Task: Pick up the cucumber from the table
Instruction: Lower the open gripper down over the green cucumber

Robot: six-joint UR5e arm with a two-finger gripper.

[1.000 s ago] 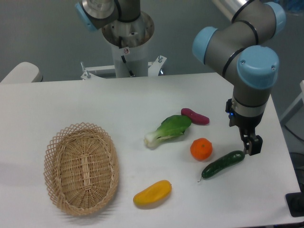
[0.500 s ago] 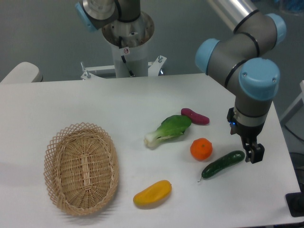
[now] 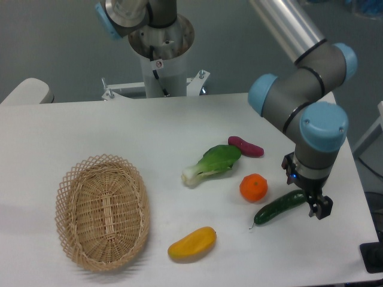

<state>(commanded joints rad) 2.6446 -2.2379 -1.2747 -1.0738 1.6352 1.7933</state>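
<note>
Cucumber (image 3: 280, 207) flat on the desk (image 3: 90, 131), right end directly under the claw (image 3: 317, 206) — long axis running down-left away from it toward the stem tip. Claw well above that end, nothing held; finger spread not readable from this angle. Orange (image 3: 253, 187) just left of the claw.
</note>
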